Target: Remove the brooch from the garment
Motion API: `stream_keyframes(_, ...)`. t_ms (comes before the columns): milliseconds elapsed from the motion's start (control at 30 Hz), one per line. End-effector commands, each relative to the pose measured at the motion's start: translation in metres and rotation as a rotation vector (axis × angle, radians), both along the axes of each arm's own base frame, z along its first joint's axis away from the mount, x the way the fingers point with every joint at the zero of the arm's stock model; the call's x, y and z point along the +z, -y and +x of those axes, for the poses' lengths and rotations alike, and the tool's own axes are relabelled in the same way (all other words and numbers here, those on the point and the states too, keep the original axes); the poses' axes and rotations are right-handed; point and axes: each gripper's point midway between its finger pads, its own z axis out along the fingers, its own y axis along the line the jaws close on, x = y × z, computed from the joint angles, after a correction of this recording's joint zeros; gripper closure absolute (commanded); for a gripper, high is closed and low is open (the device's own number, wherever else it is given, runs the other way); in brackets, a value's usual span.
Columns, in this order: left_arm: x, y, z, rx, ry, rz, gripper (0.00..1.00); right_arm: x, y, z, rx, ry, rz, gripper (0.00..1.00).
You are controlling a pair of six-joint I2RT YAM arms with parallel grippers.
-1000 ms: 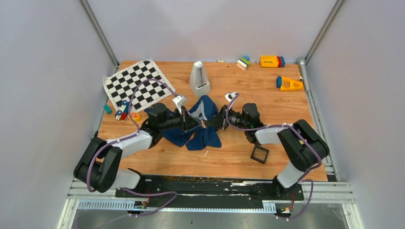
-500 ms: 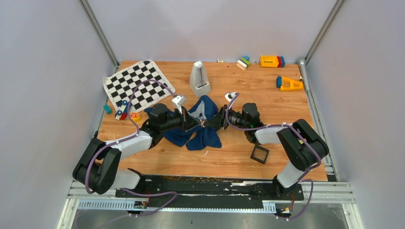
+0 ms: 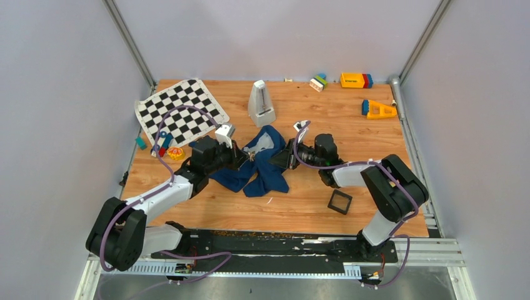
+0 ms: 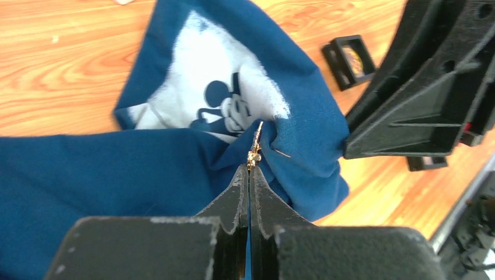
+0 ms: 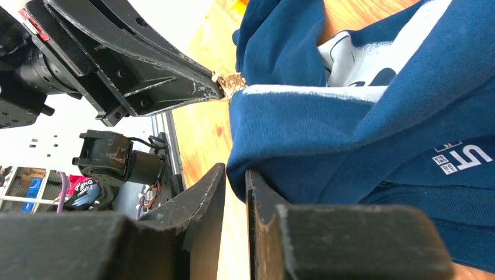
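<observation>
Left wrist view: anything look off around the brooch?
Yes. The left fingers are shut on the brooch, and the T-shirt is bunched into a peak there; a thin pin seems to pierce the fold beside it, so it looks not yet free.

Printed in white on the shirt [image 5: 362, 146], lower right of the right wrist view: "UT" beside a small unreadable square logo [image 5: 445, 164].

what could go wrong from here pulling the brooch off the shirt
1. The left gripper pinches the brooch only at its very tips, so it may slip out.
2. The brooch sits against a fold of the garment; if the right gripper has no firm hold on the cloth, the garment may just drag along.
</observation>
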Motion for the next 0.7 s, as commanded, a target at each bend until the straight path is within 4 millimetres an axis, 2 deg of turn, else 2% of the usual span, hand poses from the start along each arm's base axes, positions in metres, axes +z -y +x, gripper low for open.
stream_keyframes(0,0.004,-0.023,0.016,0.106,0.048,0.106,1.0,0.008,-0.006,0.007,-0.002,0.027,0.008,0.83)
stream_keyframes(200,-0.014,-0.041,0.025,0.196,0.005,0.207,1.0,0.014,-0.005,0.005,0.003,0.041,0.017,0.99)
stream_keyframes(267,-0.018,-0.046,0.028,0.222,-0.012,0.236,1.0,0.014,-0.004,0.005,-0.001,0.042,0.017,1.0)
stream_keyframes(333,-0.021,-0.049,0.029,0.233,-0.02,0.255,1.0,0.013,-0.004,0.006,-0.01,0.038,0.01,0.9)
stream_keyframes(400,-0.02,-0.048,0.029,0.229,-0.019,0.253,1.0,0.009,-0.003,0.008,-0.026,0.028,-0.005,0.6)
stream_keyframes(467,-0.019,-0.046,0.028,0.217,-0.012,0.244,1.0,-0.001,-0.004,0.014,-0.058,0.001,-0.059,0.46)
stream_keyframes(667,-0.014,-0.034,0.023,0.151,0.001,0.204,1.0,-0.015,-0.026,0.015,-0.036,0.022,-0.16,0.43)
